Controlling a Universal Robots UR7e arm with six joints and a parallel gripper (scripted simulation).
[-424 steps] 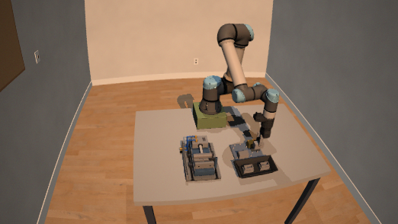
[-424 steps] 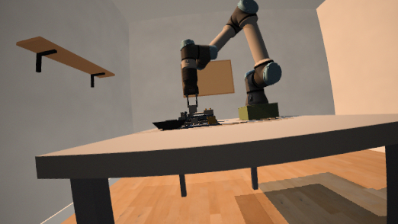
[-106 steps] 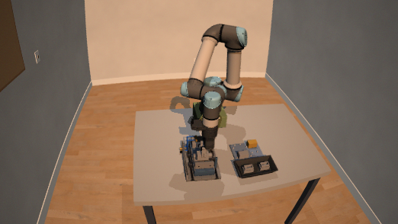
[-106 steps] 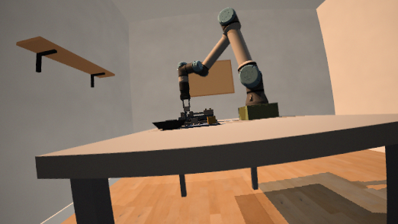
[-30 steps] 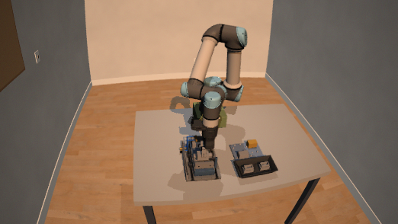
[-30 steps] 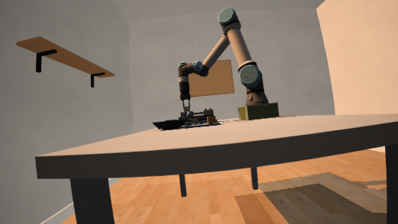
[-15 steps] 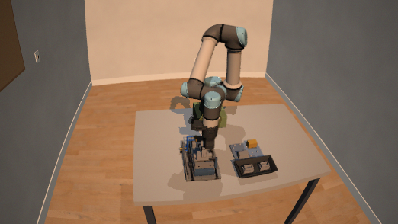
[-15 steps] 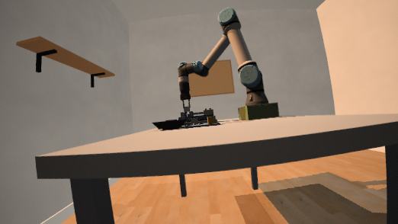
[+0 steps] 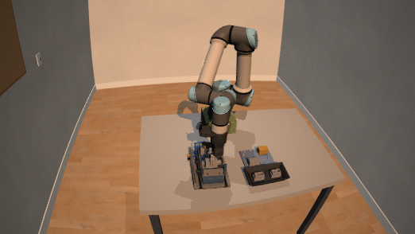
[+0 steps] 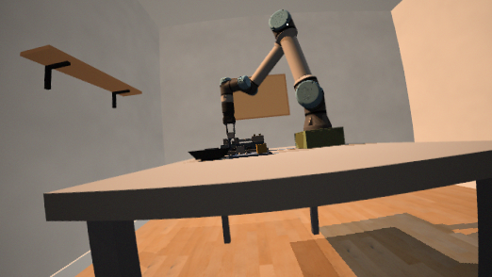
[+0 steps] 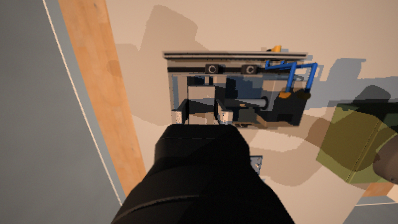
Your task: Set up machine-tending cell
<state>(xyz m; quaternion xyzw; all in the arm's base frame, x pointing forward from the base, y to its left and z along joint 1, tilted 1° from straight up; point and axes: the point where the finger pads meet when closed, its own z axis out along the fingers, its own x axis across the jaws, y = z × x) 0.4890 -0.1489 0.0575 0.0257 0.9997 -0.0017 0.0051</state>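
My gripper (image 9: 212,160) is down in the vise (image 9: 208,170) at the table's front left and is shut on a grey aluminium blank (image 11: 201,98). In the wrist view the two fingertips stand on either side of the blank, which sits in the vise's opening near the end away from the blue hoses (image 11: 295,75). Whether it rests on the low bars or touches the fixed jaw is hidden. On the infeed plate (image 9: 258,157) lie a brass blank (image 9: 262,150) and a grey blank (image 9: 251,161). The dark outfeed tray (image 9: 266,174) holds two finished parts, pocket up.
The arm's olive base block (image 9: 234,121) stands behind the vise. The tray and plate sit to the right of the vise with a gap between. In the low side view the gripper (image 10: 229,134) stands upright over the vise (image 10: 245,143).
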